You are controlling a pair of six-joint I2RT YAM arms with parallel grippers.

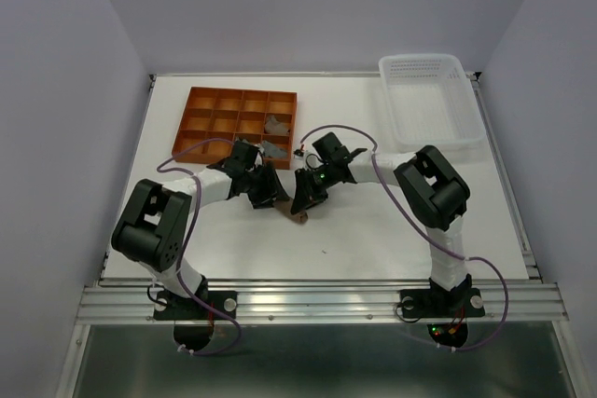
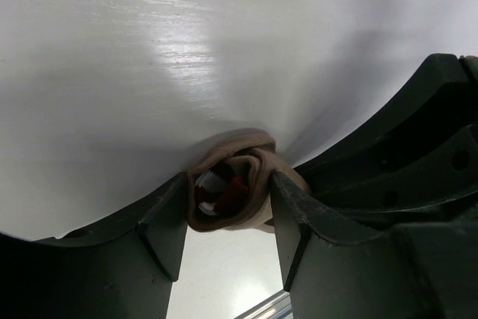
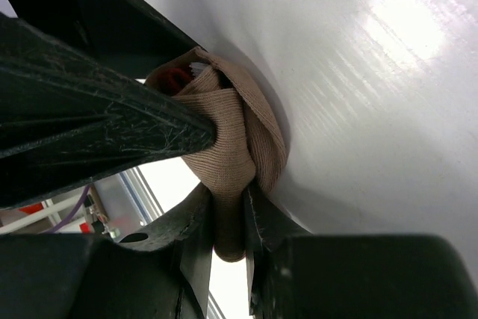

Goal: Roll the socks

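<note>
Sock [image 2: 243, 162], tan w/ red-white stripe showing at the core, sits mid-table [image 1: 373, 230] as a loose coil, caught between both arms just near of the orange tray [image 1: 196, 104]. L gripper [image 2: 228, 211] is closing on the coil, one finger touching each side. R gripper [image 3: 226, 201] is clamped tight on a fold of the sock's outer layer, w/ fabric bunched and creased between the tips. Two grey socks [image 1: 277, 128] lie in the tray's right-hand compartments. White basket [image 1: 429, 67] is well apart at the far right.

Handling, as a judgement: sock is very light, soft and stretchy knit w/ no stiffness, so it gives under the fingers instead of pushing back. The coil looks springy and will prob unwind if both grips let go together. Table looks glossy, so fabric will likely slide, not grip. Not fragile, so a firm squeeze is OK.

Where to hold: L best across the coil's body, squeezing all layers at once so the core can't slip out. R best on the outer cuff edge only, one layer, to stretch it over the bundle. Grabbing deeper risks dragging the whole roll off the L fingers.
</note>
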